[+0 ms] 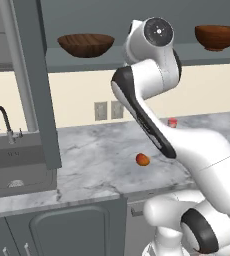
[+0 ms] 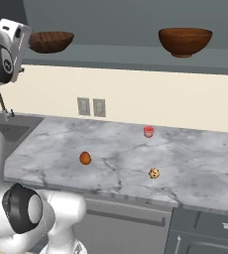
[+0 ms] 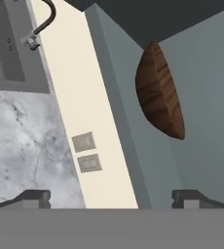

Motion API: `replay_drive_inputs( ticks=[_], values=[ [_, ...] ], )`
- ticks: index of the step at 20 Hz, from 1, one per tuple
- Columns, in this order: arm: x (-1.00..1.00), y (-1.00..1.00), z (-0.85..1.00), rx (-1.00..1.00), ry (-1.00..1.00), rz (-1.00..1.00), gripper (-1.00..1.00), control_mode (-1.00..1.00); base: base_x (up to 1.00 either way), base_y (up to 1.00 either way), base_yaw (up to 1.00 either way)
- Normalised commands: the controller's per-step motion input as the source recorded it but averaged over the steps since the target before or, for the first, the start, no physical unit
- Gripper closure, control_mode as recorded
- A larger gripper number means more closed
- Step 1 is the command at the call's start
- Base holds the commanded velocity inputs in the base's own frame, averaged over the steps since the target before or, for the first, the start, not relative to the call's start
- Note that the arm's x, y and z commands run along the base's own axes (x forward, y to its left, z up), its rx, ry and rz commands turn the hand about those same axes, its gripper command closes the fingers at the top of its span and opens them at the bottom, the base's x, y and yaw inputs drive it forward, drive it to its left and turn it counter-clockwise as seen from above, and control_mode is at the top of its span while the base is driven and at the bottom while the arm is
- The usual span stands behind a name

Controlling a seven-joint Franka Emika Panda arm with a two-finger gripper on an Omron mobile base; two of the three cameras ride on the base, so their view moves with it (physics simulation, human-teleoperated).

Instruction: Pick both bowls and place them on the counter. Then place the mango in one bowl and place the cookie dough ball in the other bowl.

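Step in hand, by the look of it: approach to the wide dark brown bowl [image 3: 160, 92] on the grey shelf [image 1: 202, 54] above the counter [image 1: 97, 165]; gripper [image 3: 111, 198] empty, jaws spread wide, aimed toward that bowl but well apart from it, with nothing between the fingertips [image 3: 33, 197]. Best closed in with the rolled hand brought level with the rim, one finger inside and one outside the wall, since the bowl looks too wide to span whole; worth minding the shelf edge below the bowl and the tall dark cabinet side [image 1: 37, 85] to the bowl's left. Deeper reddish-brown bowl [image 2: 185, 40] on the same shelf, well to the right of the dark bowl, not yet moved. Down on the counter, below the shelf: mango [image 2: 85, 158] roughly under the dark bowl; cookie dough ball [image 2: 154, 173] well to the mango's right; small red cylinder [image 2: 148, 131] behind the ball, nearer the wall; all best left undisturbed on the way down.
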Motion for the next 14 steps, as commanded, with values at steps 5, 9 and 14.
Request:
replay_drive_inputs(
  ticks=[5,9,14],
  values=[
    [0.39,0.26,0.04,-0.04,0.00,0.00,-1.00,-1.00,0.00,0.00,0.00],
    [0.38,0.24,0.00,-0.03,0.00,0.00,-1.00,-1.00,0.00,0.00,0.00],
    [0.48,0.13,-0.03,-0.02,0.02,-0.02,-1.00,-1.00,0.00,0.00,0.00]
  ],
)
